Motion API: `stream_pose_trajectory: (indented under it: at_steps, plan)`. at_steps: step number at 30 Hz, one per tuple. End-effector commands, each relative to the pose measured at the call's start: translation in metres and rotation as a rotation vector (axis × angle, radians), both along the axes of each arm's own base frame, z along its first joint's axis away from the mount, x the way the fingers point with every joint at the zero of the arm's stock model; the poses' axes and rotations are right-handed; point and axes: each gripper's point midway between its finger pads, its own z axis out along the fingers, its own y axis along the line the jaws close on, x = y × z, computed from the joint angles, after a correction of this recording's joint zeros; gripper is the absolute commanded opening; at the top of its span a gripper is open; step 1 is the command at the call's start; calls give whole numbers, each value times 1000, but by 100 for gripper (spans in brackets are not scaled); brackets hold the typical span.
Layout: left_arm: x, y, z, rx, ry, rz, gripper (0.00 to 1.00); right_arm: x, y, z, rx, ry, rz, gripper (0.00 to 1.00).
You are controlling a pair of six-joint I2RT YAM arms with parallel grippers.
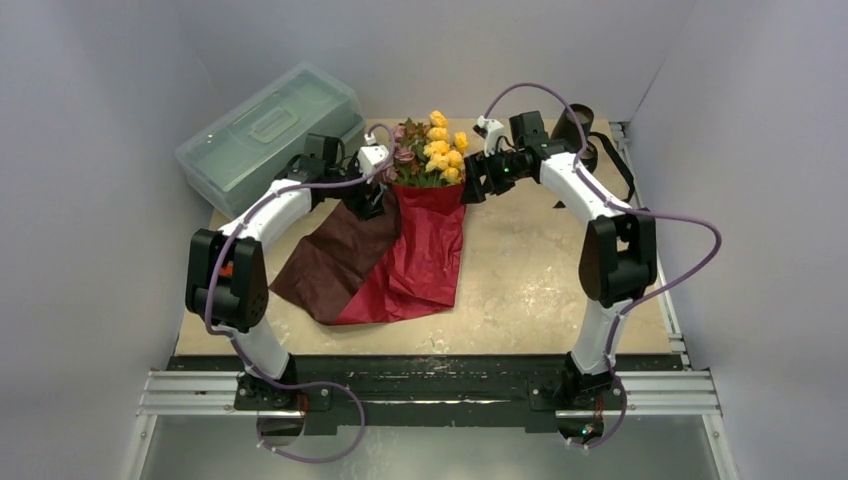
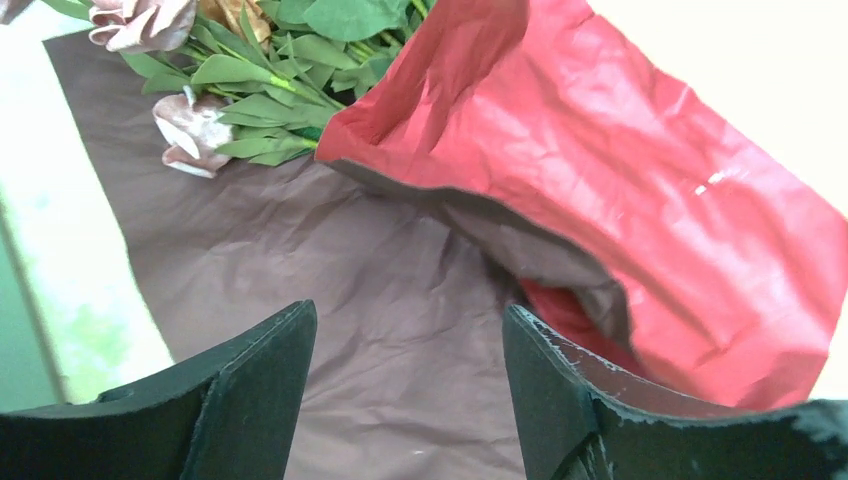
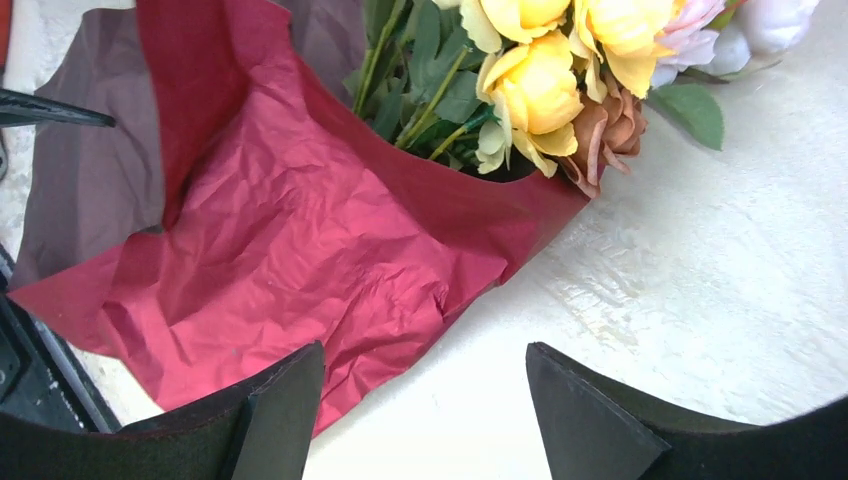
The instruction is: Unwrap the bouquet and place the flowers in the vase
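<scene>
Partly behind right arm: vase

Translucent green-grey plastic box sits at the far-left corner of the worktop, lid on, turned at an angle, close to the left wall. A recessed handle is in the middle of the lid. Contents too hazy to tell. Worktop is pale beige, scuffed and blotchy; up close it looks cream with shiny streaks. Silver slotted rail runs along the near edge. Plain white walls stand left, back and right.
</scene>
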Motion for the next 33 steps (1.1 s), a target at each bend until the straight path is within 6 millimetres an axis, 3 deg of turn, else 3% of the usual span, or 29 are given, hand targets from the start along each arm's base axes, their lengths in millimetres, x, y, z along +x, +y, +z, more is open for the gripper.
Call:
stream_pose_trajectory:
  at_steps: [1,6,16,21,23,27,29,30,32,33]
  plan:
    - [3,-26,29,-260,121,139,69,-13,-8,25,-15,-53,36,78]
    - [11,-34,24,-425,287,411,72,-18,-10,43,-4,-78,27,81]
    - [9,-71,14,-537,377,448,74,-23,-25,62,-32,-95,13,91]
    - [10,-75,4,-572,430,502,73,-23,-35,70,-22,-85,-9,91]
    - [13,-73,5,-557,405,528,66,-22,-39,72,-22,-87,-14,91]
    - [21,-63,11,-499,339,616,37,-23,-43,75,-18,-87,-19,91]
    - [24,-57,11,-451,312,677,29,-23,-45,75,-21,-88,-19,91]
    - [22,-54,7,-411,309,709,33,-23,-46,76,-21,-89,-21,91]
    - [19,-57,5,-370,291,706,58,-24,-47,75,-19,-85,-22,91]
    - [17,-58,4,-343,273,710,65,-24,-47,74,-20,-86,-20,91]
